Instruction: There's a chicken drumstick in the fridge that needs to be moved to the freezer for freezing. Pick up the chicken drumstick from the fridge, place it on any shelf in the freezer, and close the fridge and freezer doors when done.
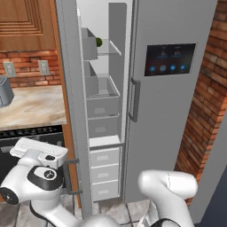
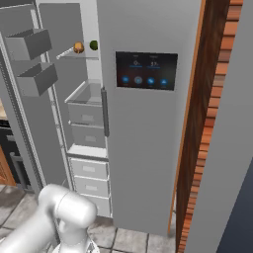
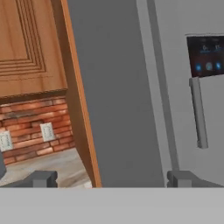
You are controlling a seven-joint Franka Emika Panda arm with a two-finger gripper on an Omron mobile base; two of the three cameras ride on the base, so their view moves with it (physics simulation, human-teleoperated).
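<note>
The chicken drumstick [image 2: 78, 47], a small orange-tan lump, lies on a glass shelf high in the open freezer [image 2: 84, 113], beside a dark green ball [image 2: 93, 45]. The plain grey freezer door [image 1: 71, 88] stands swung open to the left, and its inner side carries grey bins [image 2: 29, 44]. The fridge door [image 1: 173, 111] with the blue-lit touchscreen [image 2: 146, 70] is shut. My gripper [image 3: 113, 179] is open with nothing between its fingertips [image 3: 43, 178]. It faces the open door's outer side [image 3: 118, 87]. My hand [image 1: 39, 150] sits low, left of that door.
A beige counter [image 1: 31, 106] with a dark grey appliance [image 1: 4, 91] lies to the left, under a wooden cabinet [image 1: 26, 22] and a brick wall with outlets [image 1: 43, 67]. A black appliance front [image 1: 26, 133] is below. A brick wall [image 1: 201, 111] flanks the fridge on the right.
</note>
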